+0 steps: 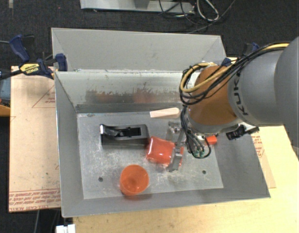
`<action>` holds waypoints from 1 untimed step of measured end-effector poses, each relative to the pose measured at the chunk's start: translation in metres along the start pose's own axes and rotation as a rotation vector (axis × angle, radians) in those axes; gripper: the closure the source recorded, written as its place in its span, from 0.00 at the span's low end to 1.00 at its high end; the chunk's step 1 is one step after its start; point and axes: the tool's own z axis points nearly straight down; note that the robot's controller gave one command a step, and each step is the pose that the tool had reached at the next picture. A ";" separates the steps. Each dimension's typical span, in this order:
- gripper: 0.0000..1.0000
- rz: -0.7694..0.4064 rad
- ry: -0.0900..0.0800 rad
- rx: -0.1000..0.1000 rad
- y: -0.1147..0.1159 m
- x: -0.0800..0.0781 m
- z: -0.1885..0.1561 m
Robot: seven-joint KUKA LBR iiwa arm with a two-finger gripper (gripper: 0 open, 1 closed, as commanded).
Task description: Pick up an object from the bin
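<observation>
The gripper (176,155) sits low, touching the red block (159,150). Open or closed, I cannot tell. Lifting seems not yet done

Bright even light from above, pale sheen on the far wall of the bin (135,50), faint soft shadows on its floor.

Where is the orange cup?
In the camera view, the orange cup sits near the front edge of the bin, lower left of the gripper, below the black object.
</observation>
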 end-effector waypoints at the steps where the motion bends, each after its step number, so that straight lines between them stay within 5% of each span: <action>1: 0.00 0.175 -0.010 0.001 -0.018 0.007 0.031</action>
